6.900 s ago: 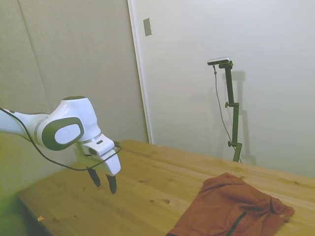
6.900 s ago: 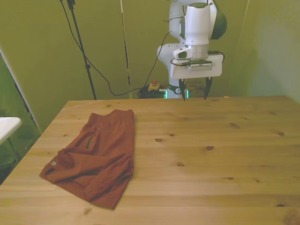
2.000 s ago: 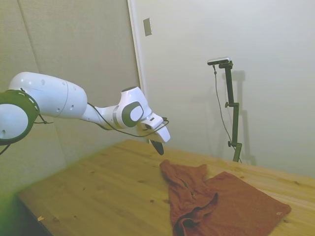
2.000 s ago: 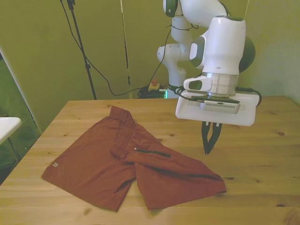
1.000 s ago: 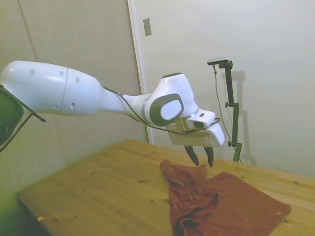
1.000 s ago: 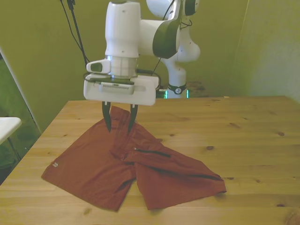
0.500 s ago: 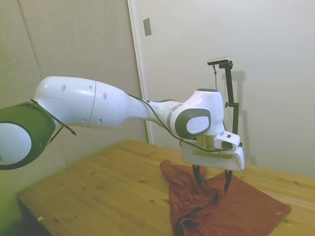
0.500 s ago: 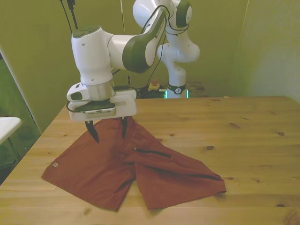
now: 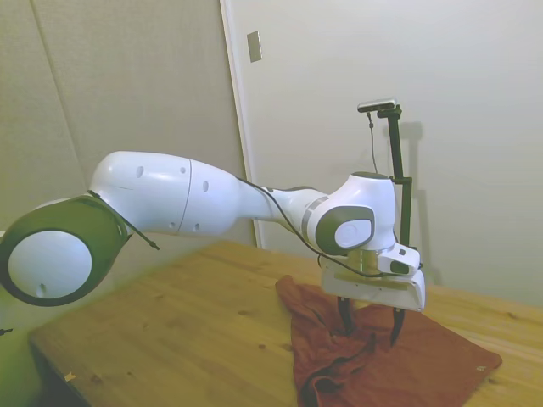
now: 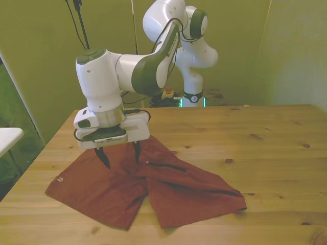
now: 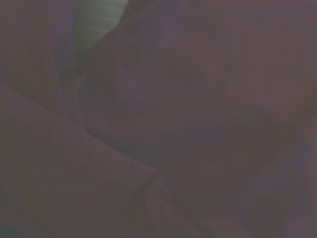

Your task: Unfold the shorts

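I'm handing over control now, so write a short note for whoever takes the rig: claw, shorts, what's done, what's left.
Claw: open, empty, fingers pointing down over the waistband end of the shorts.
Shorts: on the table, toward the front view's left, both legs splayed out.
Done: largely opened out.
Left: the leg toward the front view's right looks creased and rumpled near the crotch; probably pinch there and smooth flat.

Knotty wooden surface (image 10: 265, 153), pale wall with switch plate (image 9: 254, 46), dark cables (image 10: 110, 81) hanging behind.
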`<state>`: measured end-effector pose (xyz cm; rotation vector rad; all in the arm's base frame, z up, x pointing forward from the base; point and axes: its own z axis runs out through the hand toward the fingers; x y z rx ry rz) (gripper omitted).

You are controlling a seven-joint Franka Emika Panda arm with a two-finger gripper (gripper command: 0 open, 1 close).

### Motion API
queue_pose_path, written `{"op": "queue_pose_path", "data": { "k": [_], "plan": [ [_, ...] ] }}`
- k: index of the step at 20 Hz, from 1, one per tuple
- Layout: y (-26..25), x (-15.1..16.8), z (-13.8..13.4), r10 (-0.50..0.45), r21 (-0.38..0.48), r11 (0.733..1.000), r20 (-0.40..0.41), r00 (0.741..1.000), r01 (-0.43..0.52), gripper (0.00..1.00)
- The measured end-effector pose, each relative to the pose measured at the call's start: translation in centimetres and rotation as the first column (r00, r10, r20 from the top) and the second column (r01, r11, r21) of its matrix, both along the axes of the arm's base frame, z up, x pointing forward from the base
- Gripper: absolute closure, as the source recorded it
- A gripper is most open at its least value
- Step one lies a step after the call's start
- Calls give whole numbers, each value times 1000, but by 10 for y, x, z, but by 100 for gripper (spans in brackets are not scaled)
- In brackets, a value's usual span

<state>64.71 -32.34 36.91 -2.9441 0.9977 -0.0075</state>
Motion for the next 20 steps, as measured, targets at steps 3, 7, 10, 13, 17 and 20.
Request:
{"op": "queue_pose_path", "data": {
  "k": [3,7,10,13,17,20],
  "plan": [
    [0,2,-4,0,3,1000,-1,1000,0,100],
    [3,6,-5,5,13,1000,-9,1000,-5,100],
    [4,8,-4,9,17,1000,-13,1000,-9,100],
    [5,12,-5,13,19,1000,-15,1000,-12,100],
    [9,18,-6,20,25,999,-23,1000,-19,100],
    [13,23,-5,16,33,999,-32,999,-15,100]
  ]
}}
